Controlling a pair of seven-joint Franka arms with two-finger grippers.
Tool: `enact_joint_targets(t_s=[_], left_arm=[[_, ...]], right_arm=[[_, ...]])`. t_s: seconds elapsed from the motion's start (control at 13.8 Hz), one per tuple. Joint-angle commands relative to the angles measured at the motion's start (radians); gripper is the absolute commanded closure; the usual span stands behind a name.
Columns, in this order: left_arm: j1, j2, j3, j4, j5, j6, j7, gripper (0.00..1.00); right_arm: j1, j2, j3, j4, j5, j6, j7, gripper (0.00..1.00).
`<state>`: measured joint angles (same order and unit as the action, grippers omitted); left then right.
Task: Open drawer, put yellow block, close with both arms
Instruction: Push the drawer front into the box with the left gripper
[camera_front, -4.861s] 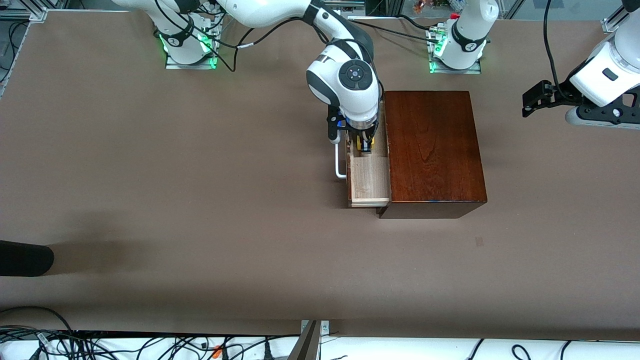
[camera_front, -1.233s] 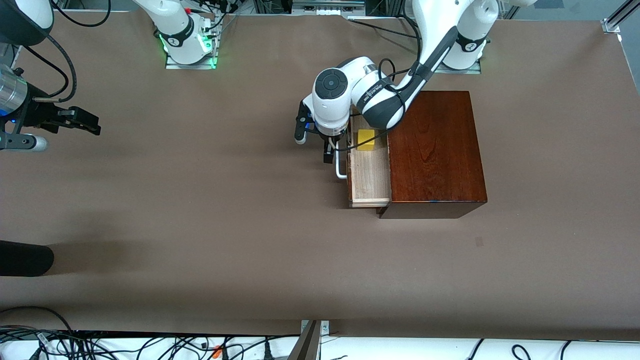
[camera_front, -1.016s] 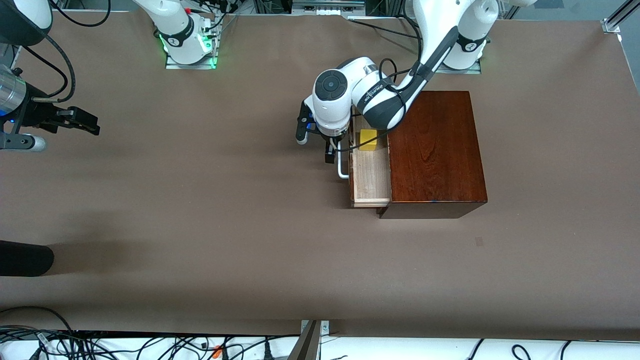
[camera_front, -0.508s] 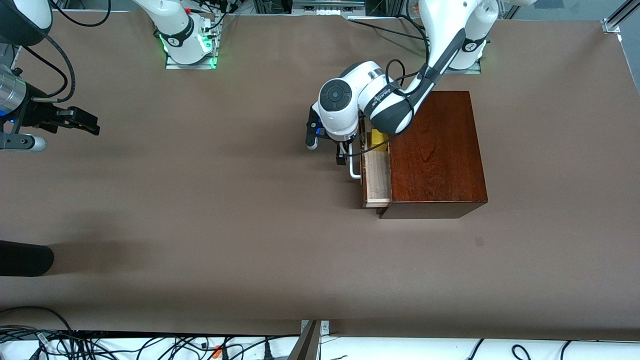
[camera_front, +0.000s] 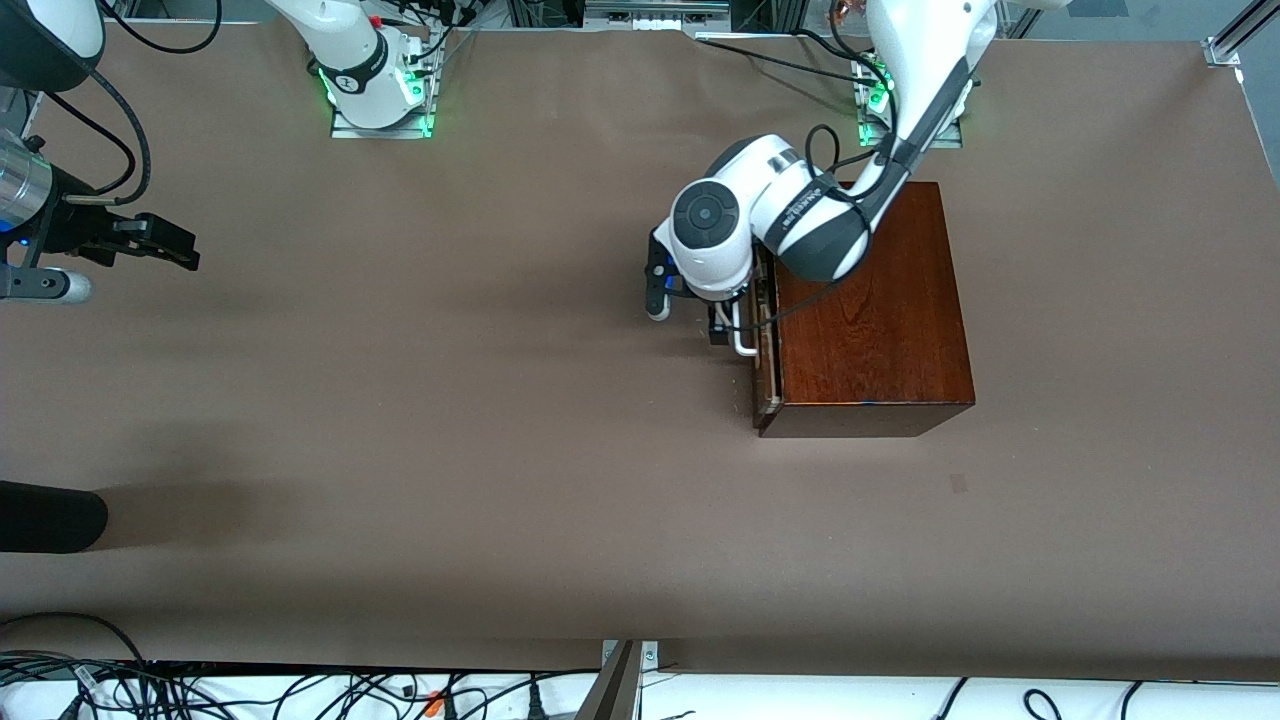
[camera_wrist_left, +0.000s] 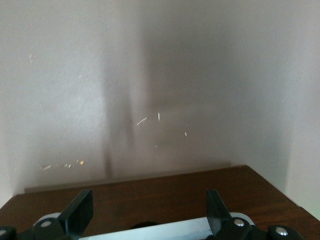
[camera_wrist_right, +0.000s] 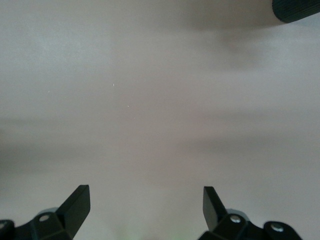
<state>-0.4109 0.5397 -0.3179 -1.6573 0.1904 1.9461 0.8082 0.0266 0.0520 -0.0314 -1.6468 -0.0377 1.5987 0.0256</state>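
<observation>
The mahogany box (camera_front: 870, 300) stands near the left arm's base. Its drawer (camera_front: 763, 350) is pushed in almost flush, with only a thin pale strip showing. The yellow block is hidden inside. My left gripper (camera_front: 722, 325) is low in front of the drawer, at the white handle (camera_front: 742, 345). In the left wrist view this gripper (camera_wrist_left: 149, 200) is open, its fingers either side of the handle bar (camera_wrist_left: 160, 229) against the dark drawer front (camera_wrist_left: 150, 195). My right gripper (camera_front: 150, 245) waits over the table at the right arm's end, open and empty in the right wrist view (camera_wrist_right: 145, 197).
A black rounded object (camera_front: 50, 515) lies at the right arm's end of the table, nearer the front camera, and also shows in the right wrist view (camera_wrist_right: 297, 10). Cables (camera_front: 300, 690) run along the front edge.
The left gripper has moved toward the box with the handle, sliding the drawer in until the yellow block went out of sight. The right arm has moved up and away from the drawer.
</observation>
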Motion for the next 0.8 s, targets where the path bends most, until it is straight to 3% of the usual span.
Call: enact_joint_targets(t_s=[0.0,0.73], left_arm=[[0.011,-0.023,0.003,0.001,0.034,-0.029,0.023,0.00],[0.014,-0.046,0.000,0.005,0.034,-0.067,0.025,0.00]], right_arm=[[-0.014,-0.020,0.011,-0.014,-0.013,0.001,-0.007,0.00],[-0.014,-0.017,0.011,-0.014,-0.014,0.000,-0.003,0.00]])
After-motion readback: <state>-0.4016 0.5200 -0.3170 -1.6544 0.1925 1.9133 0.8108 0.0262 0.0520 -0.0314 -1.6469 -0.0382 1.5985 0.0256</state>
